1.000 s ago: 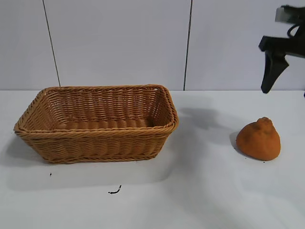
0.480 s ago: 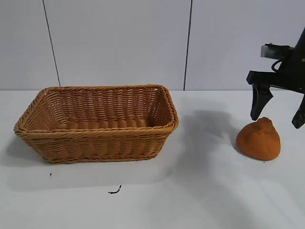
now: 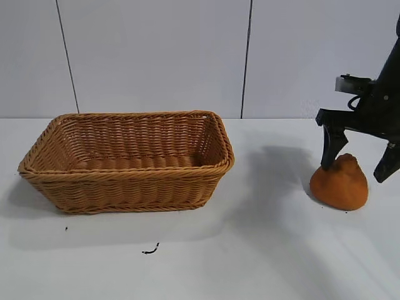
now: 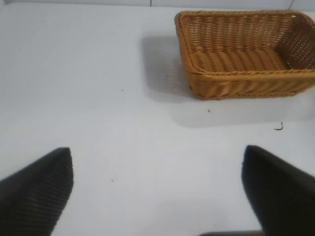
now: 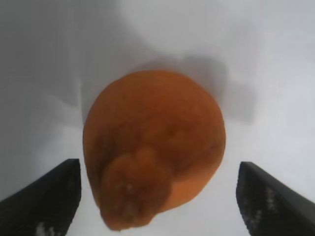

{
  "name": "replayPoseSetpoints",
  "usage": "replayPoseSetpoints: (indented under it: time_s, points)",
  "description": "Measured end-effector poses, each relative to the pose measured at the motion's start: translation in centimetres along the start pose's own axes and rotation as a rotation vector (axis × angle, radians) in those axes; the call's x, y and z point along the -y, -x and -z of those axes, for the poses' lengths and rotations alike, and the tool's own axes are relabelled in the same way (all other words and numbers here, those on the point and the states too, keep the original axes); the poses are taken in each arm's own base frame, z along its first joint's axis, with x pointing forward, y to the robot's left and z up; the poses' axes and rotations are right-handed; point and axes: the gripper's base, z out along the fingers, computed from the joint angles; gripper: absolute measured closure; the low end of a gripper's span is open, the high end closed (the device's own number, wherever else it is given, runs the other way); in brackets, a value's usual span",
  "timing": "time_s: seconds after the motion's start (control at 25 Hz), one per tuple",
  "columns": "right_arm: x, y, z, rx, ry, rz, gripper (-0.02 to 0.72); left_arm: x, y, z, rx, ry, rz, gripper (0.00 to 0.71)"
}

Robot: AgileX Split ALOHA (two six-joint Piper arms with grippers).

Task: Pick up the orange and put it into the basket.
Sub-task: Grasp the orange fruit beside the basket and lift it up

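Observation:
The orange [image 3: 340, 183] is a lumpy, pear-shaped fruit with a knobby top, resting on the white table at the right. My right gripper [image 3: 357, 165] hangs open just above it, one finger on each side of the knob, not touching the sides. In the right wrist view the orange [image 5: 153, 142] lies between my two black fingertips [image 5: 47, 196]. The wicker basket [image 3: 37, 165] stands at the left, with nothing in it. The left gripper [image 4: 158, 189] shows only in its own view, open over bare table, with the basket [image 4: 197, 73] farther off.
A small black mark [image 3: 150, 250] lies on the table in front of the basket. White wall panels stand behind the table. Open table surface stretches between the basket and the orange.
My right gripper has come down from the upper right and moved left, from above the table to straddling the top of the orange. The orange and basket have not moved.

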Motion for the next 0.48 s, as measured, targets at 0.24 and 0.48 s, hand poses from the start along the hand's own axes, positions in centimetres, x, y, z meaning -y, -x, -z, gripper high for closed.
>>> replayPoseSetpoints:
  time_s: [0.24, 0.48]
  points:
    - [-0.1, 0.1, -0.1, -0.011, 0.008, -0.006, 0.519, 0.0, 0.0, 0.0, 0.000, 0.000, 0.000, 0.044]
    - [-0.7, 1.2, 2.5, -0.013, 0.022, 0.009, 0.649, 0.0, 0.0, 0.0, 0.000, 0.000, 0.000, 0.044]
